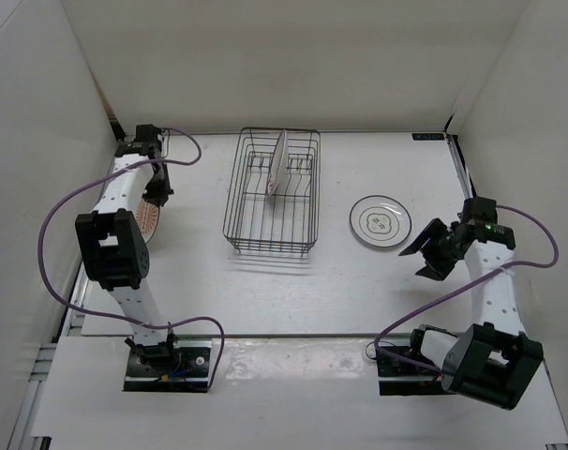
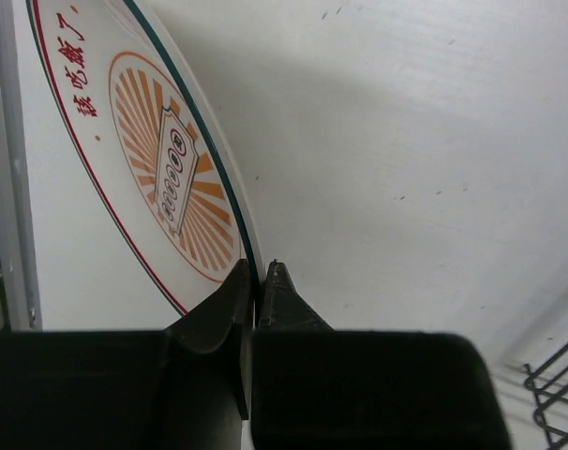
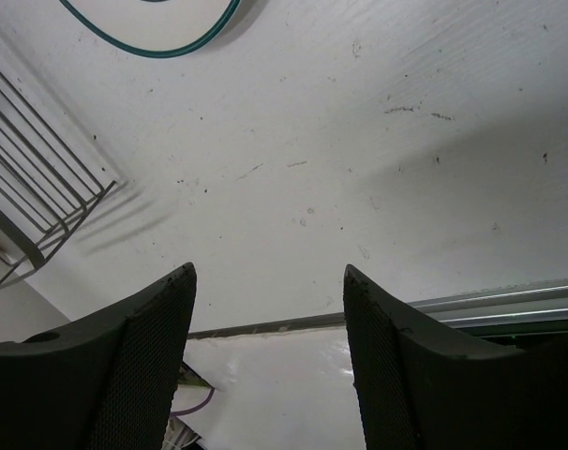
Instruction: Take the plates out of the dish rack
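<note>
So the left tool (image 2: 258, 274) is clamped shut on the rim of the orange-sunburst plate (image 2: 143, 169), left of the dish rack (image 1: 273, 192) — I'd lower it flat onto the surface (image 1: 265, 291) before releasing. An upright plate (image 1: 277, 161) waits in the rack, the grey-ringed plate (image 1: 380, 222) lies right of it — right tool (image 3: 270, 272) gapes empty.

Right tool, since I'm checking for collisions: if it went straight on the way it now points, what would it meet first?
Most likely the bare table: the right tool tilts down at it, short of the grey-rimmed plate, with the dish rack off to its side. Depth is unclear.
</note>
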Available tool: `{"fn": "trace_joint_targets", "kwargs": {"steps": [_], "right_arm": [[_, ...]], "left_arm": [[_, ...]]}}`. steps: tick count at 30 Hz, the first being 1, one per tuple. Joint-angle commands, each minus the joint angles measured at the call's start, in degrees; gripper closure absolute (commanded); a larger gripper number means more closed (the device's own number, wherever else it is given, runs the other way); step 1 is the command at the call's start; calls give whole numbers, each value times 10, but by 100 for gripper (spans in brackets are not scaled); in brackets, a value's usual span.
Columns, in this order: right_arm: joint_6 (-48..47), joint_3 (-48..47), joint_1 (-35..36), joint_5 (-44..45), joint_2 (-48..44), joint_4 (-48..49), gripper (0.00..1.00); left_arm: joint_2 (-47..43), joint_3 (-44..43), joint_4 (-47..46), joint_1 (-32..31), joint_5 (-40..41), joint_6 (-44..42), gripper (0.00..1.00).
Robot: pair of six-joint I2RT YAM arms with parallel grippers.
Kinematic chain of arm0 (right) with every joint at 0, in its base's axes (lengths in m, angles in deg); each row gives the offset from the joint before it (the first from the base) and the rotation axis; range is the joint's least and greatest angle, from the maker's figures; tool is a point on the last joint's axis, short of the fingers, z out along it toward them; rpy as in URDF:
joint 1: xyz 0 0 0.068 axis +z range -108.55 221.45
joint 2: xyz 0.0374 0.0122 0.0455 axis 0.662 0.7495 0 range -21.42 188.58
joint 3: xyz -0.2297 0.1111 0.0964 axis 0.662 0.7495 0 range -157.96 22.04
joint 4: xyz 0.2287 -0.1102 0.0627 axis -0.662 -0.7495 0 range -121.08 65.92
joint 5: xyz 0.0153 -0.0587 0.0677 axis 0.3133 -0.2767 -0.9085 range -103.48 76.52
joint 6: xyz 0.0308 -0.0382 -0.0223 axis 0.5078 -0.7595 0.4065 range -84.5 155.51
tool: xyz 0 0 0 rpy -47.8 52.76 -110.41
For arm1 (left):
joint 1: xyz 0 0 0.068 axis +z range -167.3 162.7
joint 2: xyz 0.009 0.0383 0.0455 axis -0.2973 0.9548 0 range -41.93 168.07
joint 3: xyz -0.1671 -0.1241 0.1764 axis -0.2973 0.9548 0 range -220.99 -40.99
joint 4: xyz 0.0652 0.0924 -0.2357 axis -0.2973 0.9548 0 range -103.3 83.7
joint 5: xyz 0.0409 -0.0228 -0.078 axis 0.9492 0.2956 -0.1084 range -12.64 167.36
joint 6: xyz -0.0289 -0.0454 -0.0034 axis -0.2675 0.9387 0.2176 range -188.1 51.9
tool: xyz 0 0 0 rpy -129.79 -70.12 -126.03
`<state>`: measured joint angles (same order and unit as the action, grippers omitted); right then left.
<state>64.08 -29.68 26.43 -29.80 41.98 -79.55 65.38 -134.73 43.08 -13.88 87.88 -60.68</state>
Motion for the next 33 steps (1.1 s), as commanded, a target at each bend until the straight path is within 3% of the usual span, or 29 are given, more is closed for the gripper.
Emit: {"fn": "trace_joint_targets", "kwargs": {"steps": [1, 9, 14, 16, 21, 24, 25, 29, 32, 33], "right_arm": [[4, 11, -3, -11, -24, -11, 33], [5, 31, -3, -1, -48, -25, 33], [10, 43, -3, 0, -70, -26, 33], [8, 43, -4, 6, -73, -33, 33], [3, 34, -3, 16, -78, -44, 31], [3, 34, -3, 14, -77, -47, 31], [3, 36, -4, 12, -76, -45, 31], [2, 36, -3, 7, -77, -45, 31], [0, 32, -4, 4, -71, -50, 31], [-2, 32, -3, 0, -72, -48, 31]], "left_arm": [[-21, 47, 17, 7, -9, 18, 95], [-25, 104, 15, 11, -20, 44, 78], [-25, 111, 15, 17, -18, 52, 56], [-22, 109, 13, 23, -20, 53, 52], [-9, 84, 11, 25, -24, 63, 27], [7, 29, 22, 26, -24, 114, 25], [19, -40, 27, 28, -24, 130, 25], [49, -177, -1, 27, -72, 187, 25], [67, -273, -91, 23, -167, 240, 33], [75, -282, -194, 12, -258, 248, 34]]}}
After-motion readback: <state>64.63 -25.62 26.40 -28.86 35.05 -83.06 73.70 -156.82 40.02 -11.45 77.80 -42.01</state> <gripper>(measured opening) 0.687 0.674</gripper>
